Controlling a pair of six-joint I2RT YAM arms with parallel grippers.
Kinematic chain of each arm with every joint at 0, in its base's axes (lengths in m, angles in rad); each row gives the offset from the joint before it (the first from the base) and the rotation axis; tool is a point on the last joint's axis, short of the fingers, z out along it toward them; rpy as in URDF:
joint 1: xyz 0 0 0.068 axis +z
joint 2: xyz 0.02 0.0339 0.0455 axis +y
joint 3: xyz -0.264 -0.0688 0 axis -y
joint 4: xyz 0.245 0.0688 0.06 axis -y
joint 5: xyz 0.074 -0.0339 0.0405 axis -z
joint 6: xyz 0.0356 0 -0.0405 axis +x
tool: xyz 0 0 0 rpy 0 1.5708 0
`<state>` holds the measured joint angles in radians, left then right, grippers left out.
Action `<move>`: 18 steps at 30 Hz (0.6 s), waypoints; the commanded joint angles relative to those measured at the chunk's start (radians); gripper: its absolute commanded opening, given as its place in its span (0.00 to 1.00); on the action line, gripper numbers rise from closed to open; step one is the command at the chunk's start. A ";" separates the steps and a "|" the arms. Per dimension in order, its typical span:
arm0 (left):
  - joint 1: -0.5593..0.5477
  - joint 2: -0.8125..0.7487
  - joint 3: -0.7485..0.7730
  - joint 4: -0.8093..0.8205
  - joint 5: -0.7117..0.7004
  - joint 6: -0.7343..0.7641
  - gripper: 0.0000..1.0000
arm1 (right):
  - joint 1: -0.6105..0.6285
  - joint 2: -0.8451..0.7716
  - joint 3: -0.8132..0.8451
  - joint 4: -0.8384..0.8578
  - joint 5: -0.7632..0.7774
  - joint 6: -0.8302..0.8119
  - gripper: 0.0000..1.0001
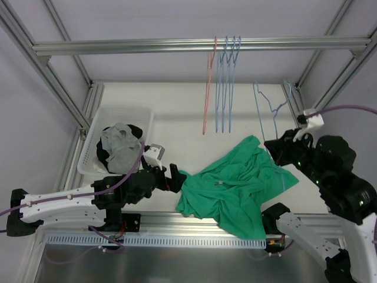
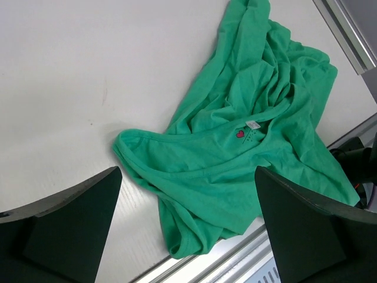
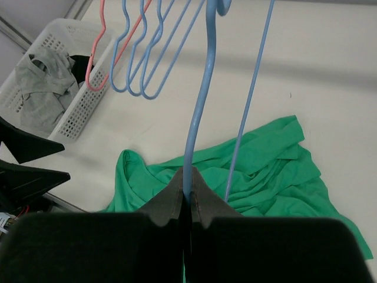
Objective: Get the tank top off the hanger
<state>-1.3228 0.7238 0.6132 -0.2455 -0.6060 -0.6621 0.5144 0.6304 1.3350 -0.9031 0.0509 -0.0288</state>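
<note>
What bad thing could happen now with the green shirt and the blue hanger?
The green shirt lies over the table at its near edge, so a tug might slide it off. The right gripper has its jaws shut on the blue hanger, which is up in the air, clear of the cloth. The left gripper is open, pinning nothing.

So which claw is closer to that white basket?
Left. The left claw hangs open just right of the basket; the right claw is across the table, gripping a blue hanger.
</note>
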 commanded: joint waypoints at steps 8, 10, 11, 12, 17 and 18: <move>-0.007 -0.046 0.027 -0.072 0.094 0.055 0.99 | -0.019 0.475 0.452 0.040 -0.003 -0.068 0.00; -0.007 -0.063 0.017 -0.080 0.103 0.050 0.99 | -0.025 0.569 0.504 0.023 0.016 -0.075 0.00; -0.007 -0.069 0.007 -0.087 0.104 0.042 0.99 | -0.027 0.592 0.524 0.024 0.027 -0.083 0.00; -0.007 -0.084 0.000 -0.090 0.107 0.038 0.99 | -0.030 0.632 0.559 0.023 0.038 -0.085 0.00; -0.007 -0.127 -0.026 -0.104 0.117 0.022 0.99 | -0.070 0.742 0.645 0.024 0.041 -0.085 0.00; -0.007 -0.138 -0.029 -0.107 0.117 0.022 0.99 | -0.074 0.780 0.671 0.024 0.037 -0.083 0.00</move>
<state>-1.3228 0.6106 0.6003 -0.3393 -0.5053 -0.6369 0.4576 1.3693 1.9160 -0.8959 0.0708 -0.0944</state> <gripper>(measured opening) 0.986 0.033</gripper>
